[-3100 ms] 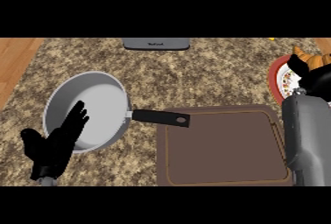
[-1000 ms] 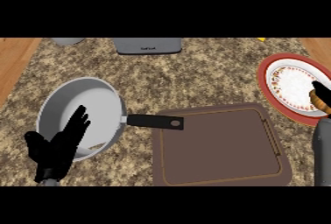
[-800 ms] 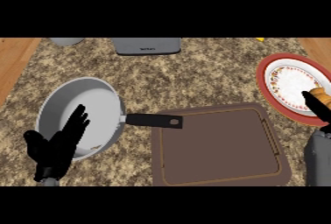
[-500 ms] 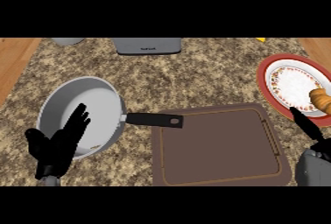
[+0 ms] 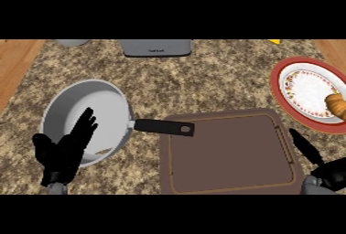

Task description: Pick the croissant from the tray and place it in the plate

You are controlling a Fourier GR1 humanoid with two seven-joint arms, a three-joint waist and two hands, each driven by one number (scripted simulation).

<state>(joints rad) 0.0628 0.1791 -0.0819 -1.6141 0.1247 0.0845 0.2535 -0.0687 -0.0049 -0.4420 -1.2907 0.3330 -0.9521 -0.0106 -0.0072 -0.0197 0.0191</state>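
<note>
At the frame's right edge our croissant (image 5: pixel 337 106) lies on the plate (image 5: pixel 292 73). Lower right, our right hand (image 5: pixel 321 163) has fingers straight; lower left, our left hand (image 5: pixel 64 153) rests open over the pan (image 5: pixel 229 160).

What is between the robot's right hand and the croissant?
In the head view, the plate's red rim lies between the right hand and the croissant.

Counter (image 5: pixel 202 82): I see speckled stone.
Nine o'clock: pan (image 5: pixel 84 119).
Five o'clock: tray (image 5: pixel 229 157).
Three o'clock: plate (image 5: pixel 307 91).
</note>
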